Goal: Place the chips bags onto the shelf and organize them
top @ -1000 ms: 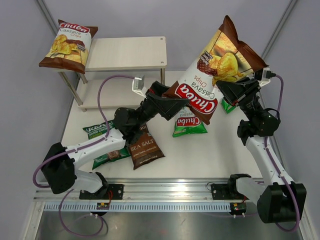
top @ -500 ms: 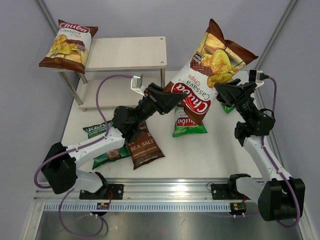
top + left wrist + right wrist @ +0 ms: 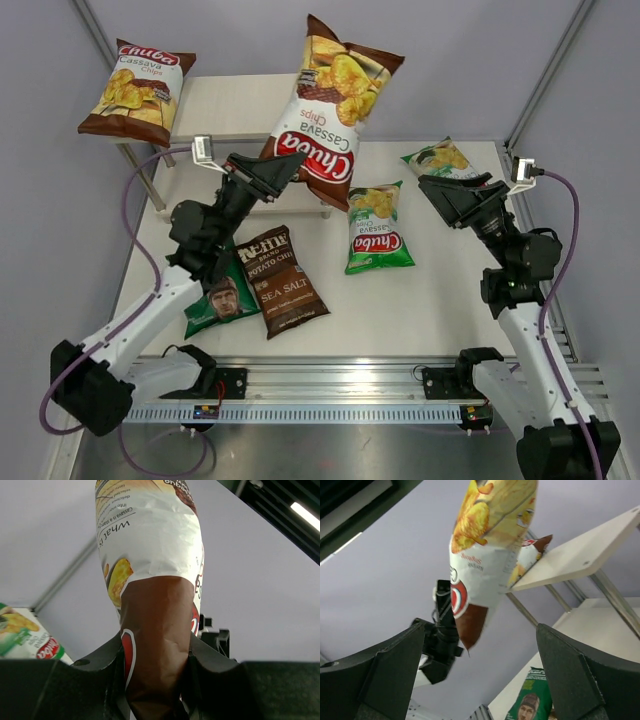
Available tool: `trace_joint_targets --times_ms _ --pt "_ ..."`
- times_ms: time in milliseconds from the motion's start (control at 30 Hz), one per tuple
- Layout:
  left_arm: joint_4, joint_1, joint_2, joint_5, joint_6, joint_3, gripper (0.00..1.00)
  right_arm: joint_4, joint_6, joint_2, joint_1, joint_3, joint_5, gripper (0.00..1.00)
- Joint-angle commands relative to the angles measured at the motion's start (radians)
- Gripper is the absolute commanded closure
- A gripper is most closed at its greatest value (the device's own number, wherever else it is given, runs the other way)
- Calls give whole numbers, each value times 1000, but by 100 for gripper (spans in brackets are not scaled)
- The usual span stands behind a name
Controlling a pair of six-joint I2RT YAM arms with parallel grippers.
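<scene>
Brown Chuba bag (image 3: 331,105) now in left claw (image 3: 288,166), right claw (image 3: 436,198) released

Top board of the shelf (image 3: 225,105): left end occupied by the left brown bag (image 3: 135,90); middle section bare. The raised brown bag (image 3: 330,95), clamped in the left end effector (image 3: 290,162), hangs across the right end. Surface (image 3: 440,300) bare along the near right.
</scene>
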Motion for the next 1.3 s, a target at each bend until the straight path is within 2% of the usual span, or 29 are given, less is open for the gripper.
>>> trace_joint_targets --times_ms 0,167,333,467,800,1067,1167,1267 --pt "-271 61 -76 -120 16 129 89 -264 -202 -60 6 30 54 1" --pt "-625 216 -70 -104 -22 290 89 -479 -344 -111 6 85 83 1" --pt "-764 399 -27 -34 -70 420 87 -607 -433 -163 6 108 123 1" --pt "-912 496 47 -1 -64 534 86 -657 -464 -184 6 115 141 1" --pt "-989 605 252 131 -53 693 86 -690 -487 -198 6 116 150 0" --pt "-1006 648 329 194 -54 707 84 -688 -487 -194 6 108 153 1" --pt "-1043 661 329 191 -33 712 81 -688 -487 -197 6 106 153 1" --pt "-1092 668 331 183 -9 730 66 -685 -486 -195 6 105 152 1"
